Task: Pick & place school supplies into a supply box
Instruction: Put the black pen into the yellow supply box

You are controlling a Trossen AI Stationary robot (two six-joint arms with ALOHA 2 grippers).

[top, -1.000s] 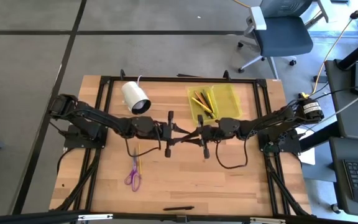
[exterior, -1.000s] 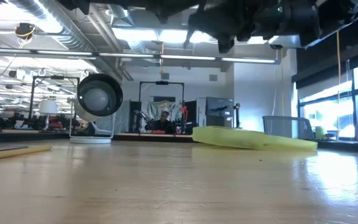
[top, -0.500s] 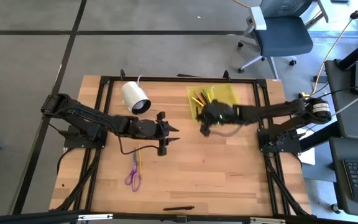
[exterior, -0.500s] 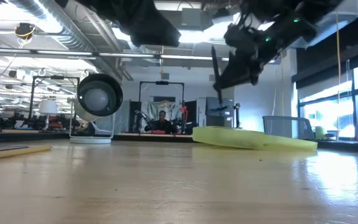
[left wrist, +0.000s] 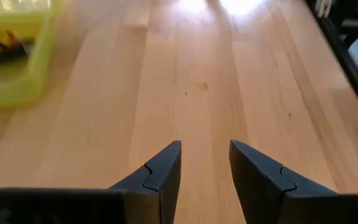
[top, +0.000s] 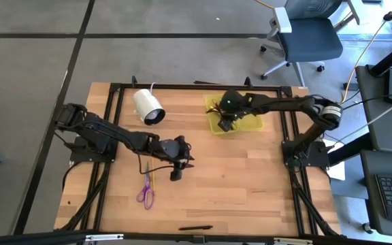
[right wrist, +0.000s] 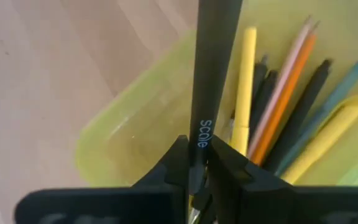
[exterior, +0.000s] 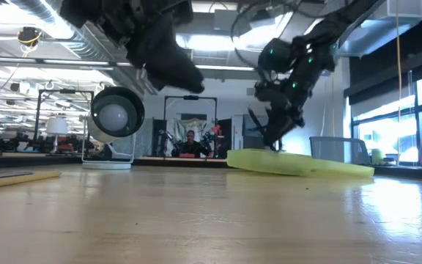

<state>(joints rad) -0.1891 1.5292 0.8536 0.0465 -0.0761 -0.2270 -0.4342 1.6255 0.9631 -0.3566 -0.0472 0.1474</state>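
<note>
A black pen (right wrist: 211, 68) with small pale lettering on its barrel is held between the closed fingers of the right gripper (right wrist: 197, 163), and it is positioned directly above the translucent yellow-green plastic supply box (top: 250, 103), which lies open at the far right part of the wooden table (top: 237, 184). In the left half of this box several supplies are already seen lying together: a yellow pencil (right wrist: 243, 81), an orange pencil (right wrist: 284, 93), a dark pen (right wrist: 302, 112) and a blue-green one (right wrist: 328, 106). In the low view the right gripper (exterior: 273, 136) is seen tilted down just over the rim of the box (exterior: 299, 163). The left gripper (top: 177, 163) is found over the bare middle of the table, well apart from the box, and its two dark fingers (left wrist: 160, 174) are parted with nothing between them. On the table near the left arm, the small purple-handled scissors (top: 145, 194) are lying beside a thin yellow pencil (top: 152, 173). One more dark pen (top: 196, 228) is placed near the front edge of the table. A white cylinder with a cable (top: 148, 107) is resting at the far left part of the table. A grey office chair (top: 305, 34) is standing on the floor beyond the table.
</note>
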